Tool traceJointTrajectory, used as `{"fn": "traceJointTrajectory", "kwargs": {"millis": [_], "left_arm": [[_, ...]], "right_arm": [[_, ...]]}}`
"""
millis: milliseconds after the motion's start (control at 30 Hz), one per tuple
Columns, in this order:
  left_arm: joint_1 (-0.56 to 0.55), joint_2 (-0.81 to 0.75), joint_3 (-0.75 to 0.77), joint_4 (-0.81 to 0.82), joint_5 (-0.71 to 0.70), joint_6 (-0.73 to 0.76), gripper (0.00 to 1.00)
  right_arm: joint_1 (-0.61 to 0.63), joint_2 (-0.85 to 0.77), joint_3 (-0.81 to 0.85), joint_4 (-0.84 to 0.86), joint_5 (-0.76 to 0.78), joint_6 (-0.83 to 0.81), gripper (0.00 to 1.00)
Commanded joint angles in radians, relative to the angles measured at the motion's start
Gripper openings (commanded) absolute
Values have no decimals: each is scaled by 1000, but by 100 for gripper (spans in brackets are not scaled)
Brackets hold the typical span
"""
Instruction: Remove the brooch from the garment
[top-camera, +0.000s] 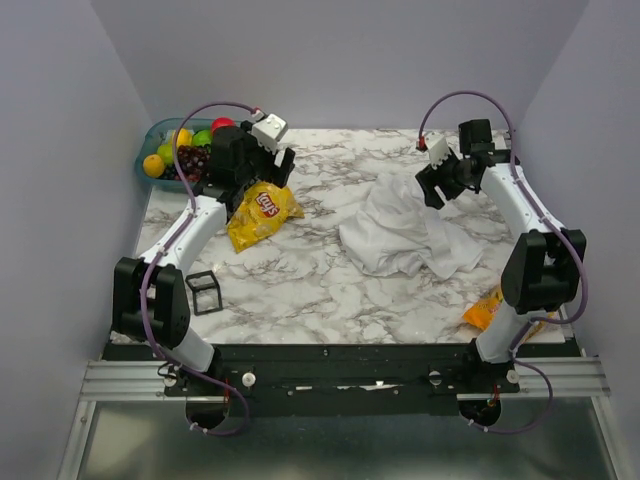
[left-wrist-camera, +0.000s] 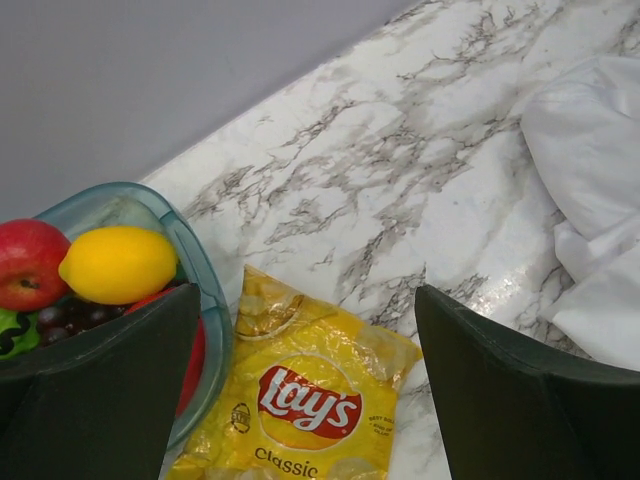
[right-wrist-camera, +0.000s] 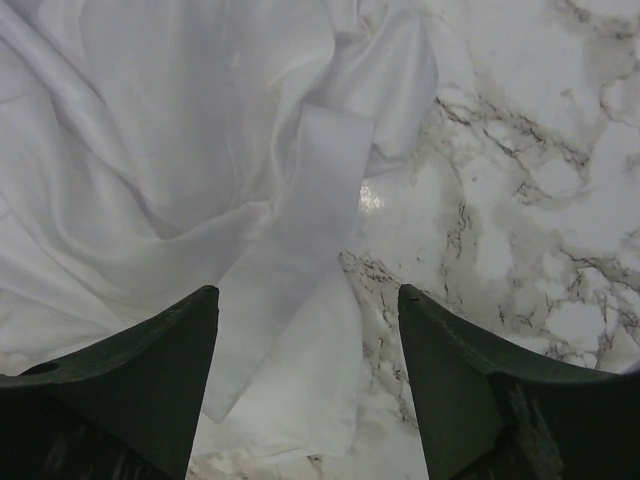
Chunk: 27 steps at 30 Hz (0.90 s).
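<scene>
right tool (right-wrist-camera: 306, 300) and left tool (left-wrist-camera: 305, 296) wide apart, empty; rumpled soft white garment (right-wrist-camera: 150, 180) on glossy veined marble table (right-wrist-camera: 520, 200)

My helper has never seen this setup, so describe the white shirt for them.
On the marble table, look right of centre, by the right end effector. The garment is a crumpled white heap, the only cloth; the yellow chip bag and orange packet are small and shiny.

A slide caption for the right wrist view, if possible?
Open right gripper hovers over the crumpled white garment on the marble table.
</scene>
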Motion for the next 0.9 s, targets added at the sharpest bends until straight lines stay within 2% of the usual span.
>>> {"fn": "traceJointTrajectory", "kwargs": {"millis": [0,133,300,433,567,600,667,700,733,767,867], "left_arm": [[-23,-2,-19,-52,48,25,95],[-41,-10,-51,-39,16,26,96],[-47,-12,-76,-30,4,49,96],[-47,-7,-86,-23,-12,68,96],[-47,-2,-97,-16,-4,68,96],[-47,-1,-99,-16,-1,68,96],[-52,7,-100,-13,10,68,96],[-54,11,-100,-9,14,68,96],[-55,21,-99,-3,21,69,96],[-63,37,-96,0,24,71,96],[-80,97,-61,4,45,80,96]], "right_arm": [[-24,64,-17,-47,69,-27,78],[-29,136,12,-100,49,-8,74],[-30,179,28,-181,-81,16,71],[-30,245,90,-318,-127,36,68],[-42,265,105,-366,-193,38,44],[-42,260,105,-366,-214,38,34],[-42,239,130,-380,-230,36,23],[-42,227,144,-386,-254,36,11],[-42,208,160,-395,-276,39,5],[-41,170,183,-403,-300,38,1],[-42,104,316,-449,-429,55,1]]}}
